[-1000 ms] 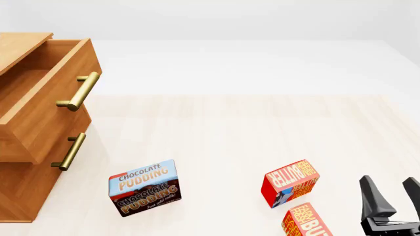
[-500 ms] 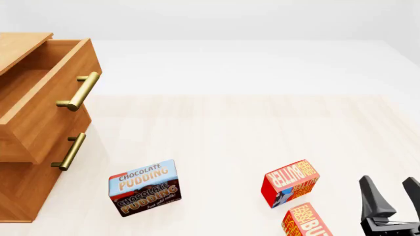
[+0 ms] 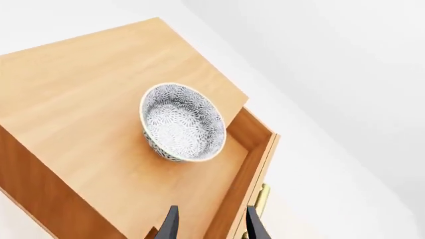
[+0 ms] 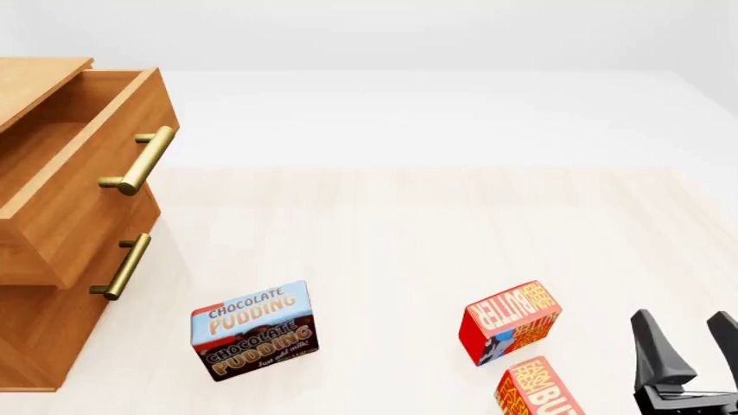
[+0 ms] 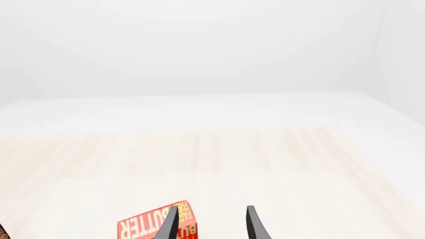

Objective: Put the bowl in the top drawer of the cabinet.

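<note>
Three views are given. In the left wrist view, the bowl point(image 3: 182, 122) is seen resting upright on the flat wooden top of the cabinet point(image 3: 79, 84), near the edge above the pulled-out top drawer point(image 3: 256, 149). The left gripper point(image 3: 211, 224) is held spread and empty, only its dark fingertips point(image 3: 170, 226) showing.

In the front view, a pale wood-grain table point(image 4: 438, 233) is set before plain white surroundings. The cabinet is cut off by the left edge, so the bowl is hidden here. A chocolate pudding box point(image 4: 252, 330) stands near the front edge, two red butter boxes point(image 4: 511, 321) toward the front right corner. The right gripper point(image 4: 692, 350) is seen spread, partly cropped.

In the right wrist view, one butter box point(image 5: 156, 226) is glimpsed behind open, empty fingers.
</note>
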